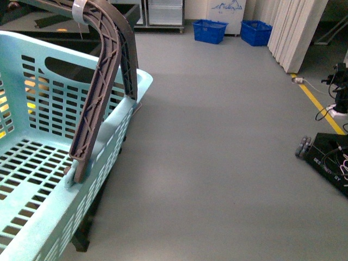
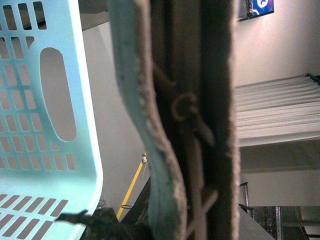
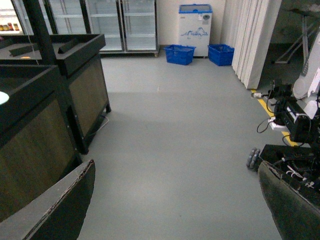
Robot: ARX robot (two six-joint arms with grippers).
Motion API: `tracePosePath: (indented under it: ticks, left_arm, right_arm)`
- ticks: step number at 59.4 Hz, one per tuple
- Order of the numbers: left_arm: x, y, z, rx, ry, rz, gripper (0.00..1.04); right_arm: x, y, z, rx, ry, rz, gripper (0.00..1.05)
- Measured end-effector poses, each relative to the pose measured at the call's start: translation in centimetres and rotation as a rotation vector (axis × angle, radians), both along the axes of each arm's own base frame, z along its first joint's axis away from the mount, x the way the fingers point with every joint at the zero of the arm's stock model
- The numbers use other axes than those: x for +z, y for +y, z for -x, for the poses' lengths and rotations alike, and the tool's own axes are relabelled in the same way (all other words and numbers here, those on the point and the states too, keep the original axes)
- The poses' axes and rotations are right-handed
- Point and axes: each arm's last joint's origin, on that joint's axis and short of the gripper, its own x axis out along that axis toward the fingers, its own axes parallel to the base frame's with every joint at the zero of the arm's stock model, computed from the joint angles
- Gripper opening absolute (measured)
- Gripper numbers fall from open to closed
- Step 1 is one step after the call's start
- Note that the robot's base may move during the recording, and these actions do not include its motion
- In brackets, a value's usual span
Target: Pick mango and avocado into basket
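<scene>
The right gripper points forward, its fingers spread wide, nothing between them. The left gripper looks pinched close on the basket handle, though the view is too near to be sure.

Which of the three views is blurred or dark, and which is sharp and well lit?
Front view: evenly lit and sharp; the basket shows some glare. Left wrist view: the handle is very close, so it looks dark and blurred. Right wrist view: the floor is sharp, but the right gripper's fingers are dark and soft.
</scene>
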Motion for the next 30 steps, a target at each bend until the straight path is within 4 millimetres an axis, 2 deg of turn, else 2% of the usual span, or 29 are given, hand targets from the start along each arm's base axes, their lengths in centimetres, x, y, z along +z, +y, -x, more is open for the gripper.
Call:
tracePosePath:
  ticks: [30]
  left_arm:
    - [0.00,0.00,0.00,0.001,0.000,0.000,0.10]
  right_arm:
    - [0.00,0.00,0.00,0.000,0.000,0.000,0.96]
